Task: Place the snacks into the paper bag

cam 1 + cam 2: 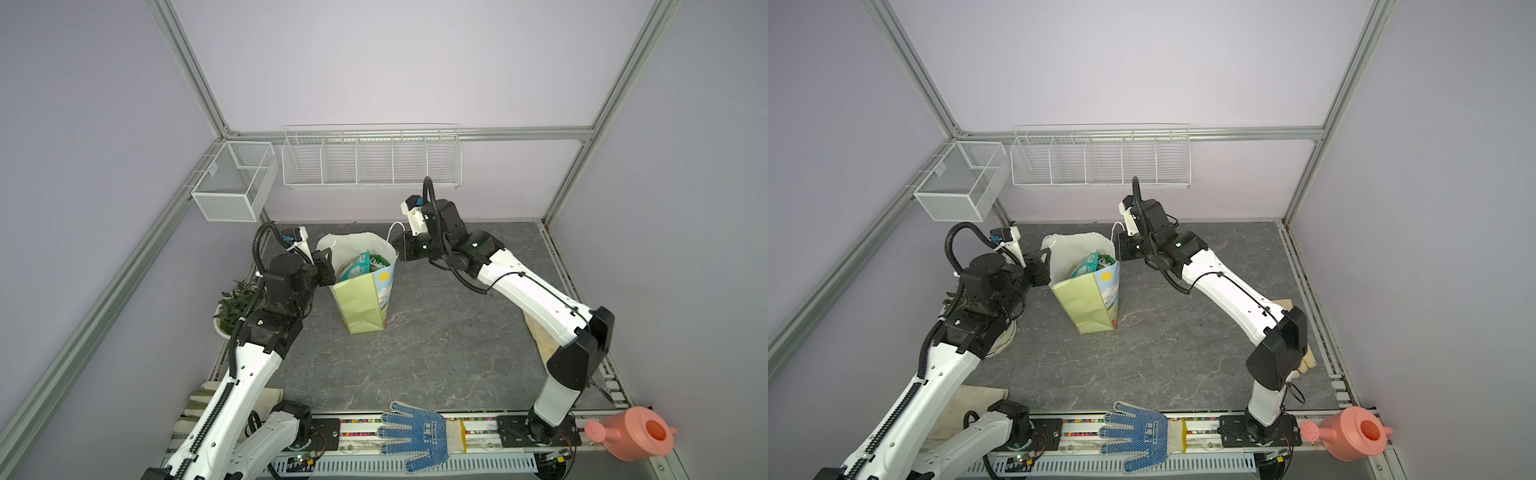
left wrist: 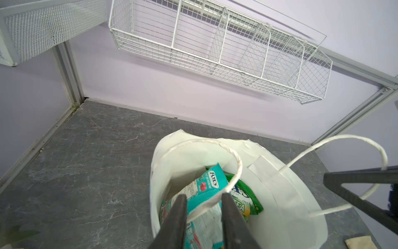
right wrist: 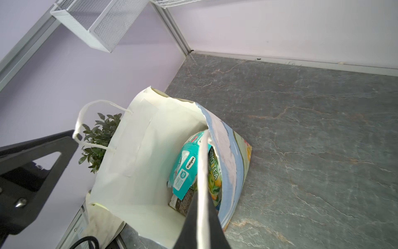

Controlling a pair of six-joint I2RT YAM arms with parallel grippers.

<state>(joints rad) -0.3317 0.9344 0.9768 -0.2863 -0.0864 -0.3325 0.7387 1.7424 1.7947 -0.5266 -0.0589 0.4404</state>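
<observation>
The paper bag (image 1: 361,305) (image 1: 1090,305) stands open at the table's middle back, white inside (image 2: 280,204) (image 3: 140,161). Snacks lie in it: a teal packet (image 1: 358,267) (image 2: 206,187) (image 3: 185,170), a green tea packet (image 2: 241,194) (image 3: 213,172) and a dark packet (image 3: 183,202). My left gripper (image 1: 326,264) (image 1: 1040,264) (image 2: 204,207) is at the bag's left rim, open, with one string handle (image 2: 237,159) crossing the gap between its fingers. At the right rim my right gripper (image 1: 405,245) (image 1: 1127,245) (image 3: 202,207) is shut on the other string handle (image 2: 383,155).
A wire rack (image 1: 370,160) and a mesh basket (image 1: 232,183) hang on the walls. A potted plant (image 1: 235,305) sits behind the left arm. A blue dotted glove (image 1: 415,434), a pink watering can (image 1: 627,434) and cream gloves (image 1: 195,399) (image 1: 1304,357) lie near the front and right edges.
</observation>
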